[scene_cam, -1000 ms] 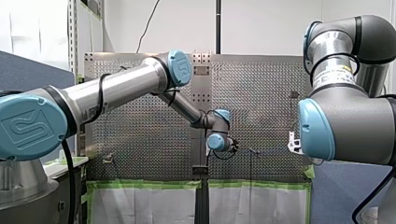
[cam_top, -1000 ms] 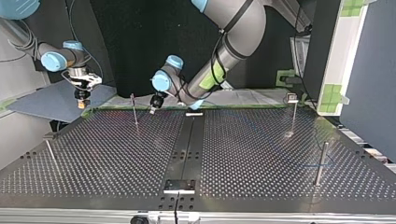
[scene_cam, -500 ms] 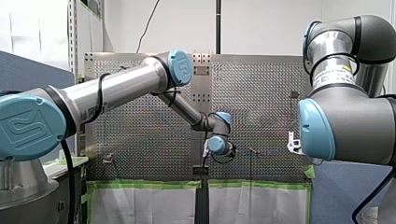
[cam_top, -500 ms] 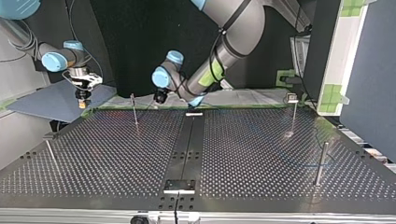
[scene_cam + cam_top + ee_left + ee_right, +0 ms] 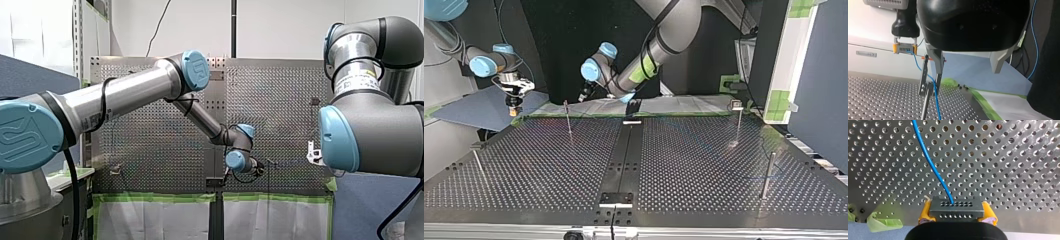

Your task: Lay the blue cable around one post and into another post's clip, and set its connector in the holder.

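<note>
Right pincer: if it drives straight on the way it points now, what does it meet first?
Likely the perforated table, with the held connector touching before my right pincer. Only the blue cable runs ahead. Depth is unclear.

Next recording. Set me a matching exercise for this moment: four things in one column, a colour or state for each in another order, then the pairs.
Things:
1. connector
2. my left gripper
3. cable
4. tape

Colour or state:
A. green
B. open
C. blue
D. held in my right gripper

Pairs: 1-D, 2-B, 3-C, 4-A
</note>
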